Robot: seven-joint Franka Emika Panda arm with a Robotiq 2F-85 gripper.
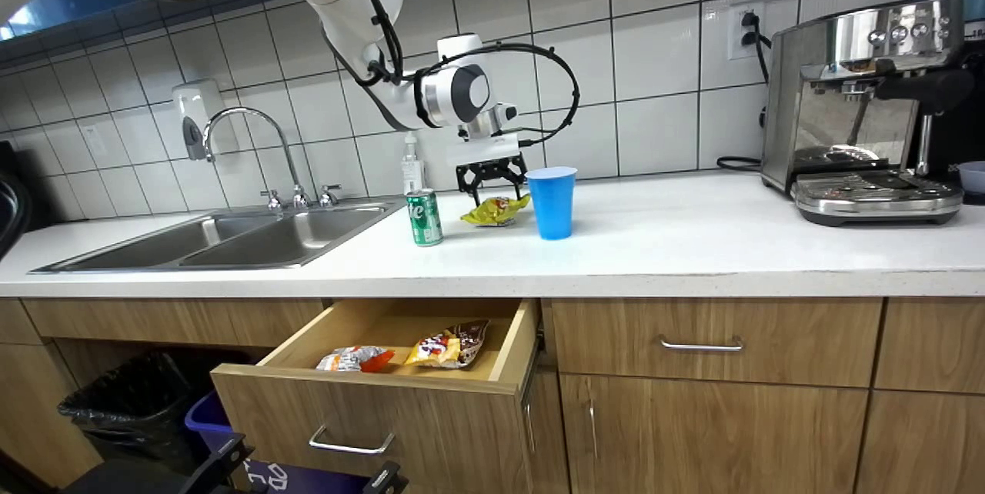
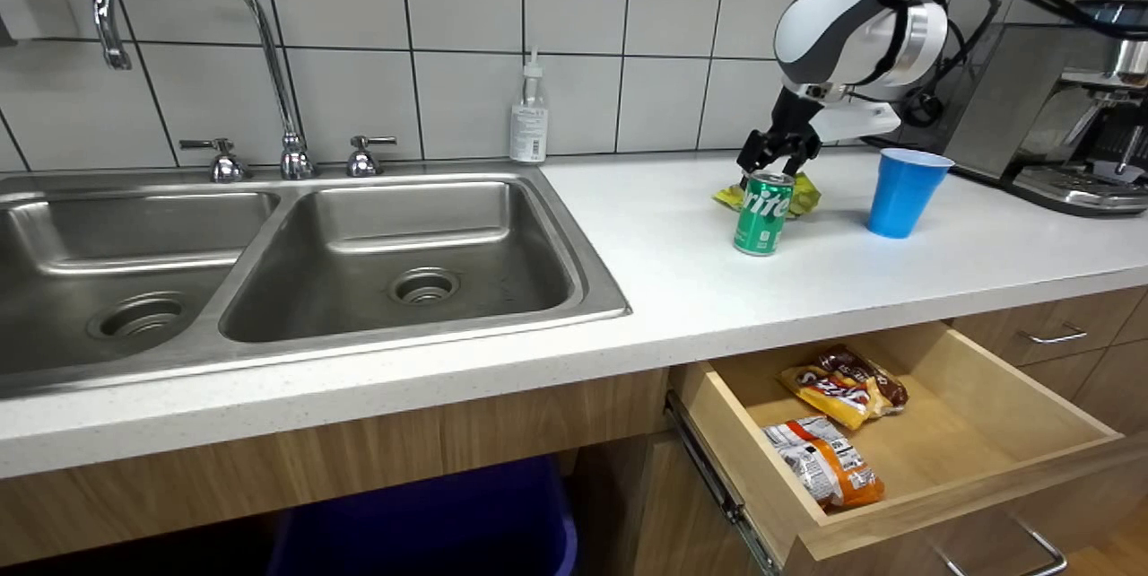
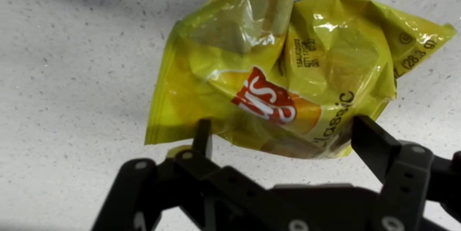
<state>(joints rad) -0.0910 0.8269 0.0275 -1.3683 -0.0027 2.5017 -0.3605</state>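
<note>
We see a white counter above an open wooden drawer. The gripper points down, fingers wide apart astride a yellow snack bag lying unclamped on the counter; we cannot quite tell whether they touch it. Near the bag stand a blue cup and a smaller green can.
</note>
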